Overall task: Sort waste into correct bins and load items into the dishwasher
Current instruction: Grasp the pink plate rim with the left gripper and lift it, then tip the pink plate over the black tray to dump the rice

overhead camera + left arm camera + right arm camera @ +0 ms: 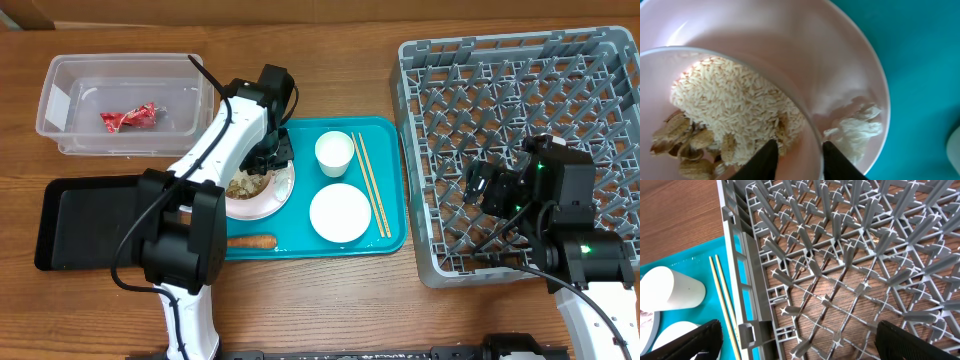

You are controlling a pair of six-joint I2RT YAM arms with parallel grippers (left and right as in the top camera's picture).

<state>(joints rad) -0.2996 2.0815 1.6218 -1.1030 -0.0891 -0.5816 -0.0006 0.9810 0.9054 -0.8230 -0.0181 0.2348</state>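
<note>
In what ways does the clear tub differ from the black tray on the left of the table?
The clear tub is see-through; the black tray is dark and opaque. The tub has taller walls; the tray is shallow. The tub holds a red wrapper; the tray shows nothing in its visible part. Both are rectangular and sit on the table, left of the teal tray.

Work surface: wooden table (300,300), medium brown, grain running left to right, board seams visible across the top. Slight sheen. Lighting even and from above, casting soft shadows only. Far left corner: pale beige strip (40,10), nature undetermined. Near edge: dark rail (350,352).
</note>
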